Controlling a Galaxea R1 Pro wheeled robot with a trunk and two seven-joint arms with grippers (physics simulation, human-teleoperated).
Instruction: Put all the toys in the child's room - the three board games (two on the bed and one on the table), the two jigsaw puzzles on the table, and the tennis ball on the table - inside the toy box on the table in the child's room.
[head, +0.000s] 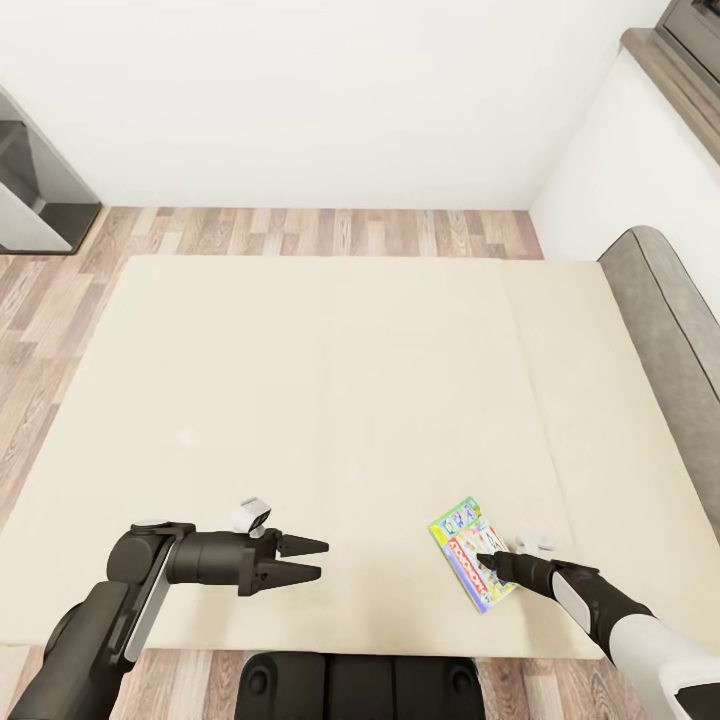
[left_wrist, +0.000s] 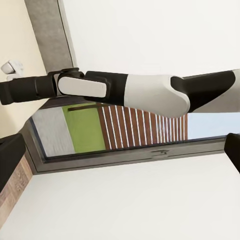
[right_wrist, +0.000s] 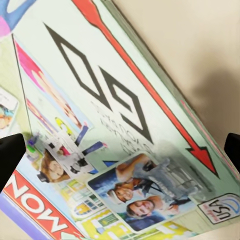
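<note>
The green-edged board game (head: 471, 564) with its red banner lies flat on the beige mattress of the bed (head: 330, 400), close to the near edge and towards the right, turned at an angle to the mattress's sides. The right wrist view looks straight down on its printed lid (right_wrist: 115, 125): a red banner with white letters, photos of people, a large dark number and a red arrow line along one side.

The right gripper (head: 487, 562) is directly over the box, its dark fingertips lying across the lid's middle in the head view. In the right wrist view the two fingertips (right_wrist: 10, 155) sit at opposite sides of the picture with the lid between them, so the jaws are spread apart; whether they touch the cardboard is hard to judge from these angles.

The left gripper (head: 300, 560) hangs over bare mattress well to the left of the game, pointing right, its two fingers parted with a clear gap and nothing in them.

The grey headboard (head: 670, 330) runs along the bed's right side. Wood-plank floor (head: 300, 230) and a white wall (head: 330, 100) lie beyond the far edge.
</note>
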